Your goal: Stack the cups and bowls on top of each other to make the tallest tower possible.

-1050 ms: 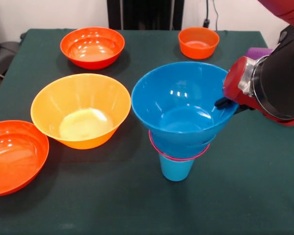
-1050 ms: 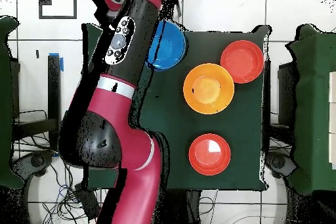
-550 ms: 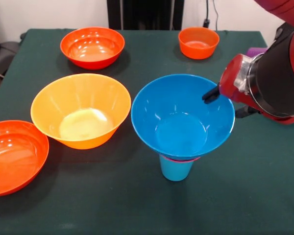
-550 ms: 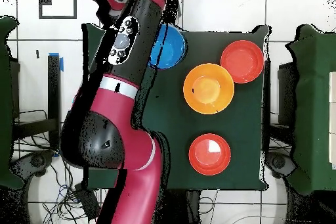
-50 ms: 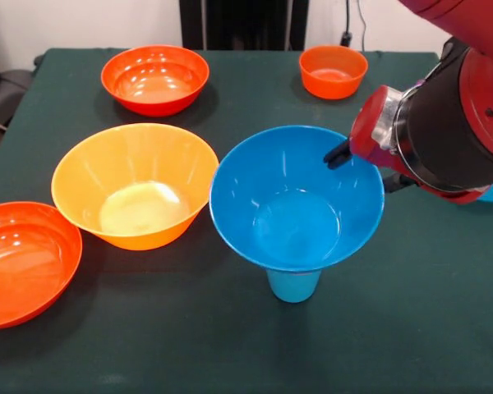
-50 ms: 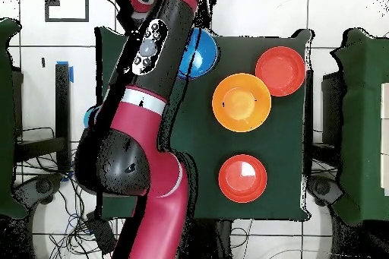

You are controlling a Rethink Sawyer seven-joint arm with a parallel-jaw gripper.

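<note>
Front view low and close across the table (image 5: 444, 328), overhead view high, straight down, both sharing the tabletop

Arm low (tool (image 5: 338, 155) perhaps open)

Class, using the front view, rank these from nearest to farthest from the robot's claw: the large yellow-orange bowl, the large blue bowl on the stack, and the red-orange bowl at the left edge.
1. Large blue bowl: directly at the claw, by its right rim.
2. Large yellow-orange bowl: left of the stack.
3. Red-orange bowl: far left edge.

Glossy red-and-black arm (image 5: 452, 123)
</note>
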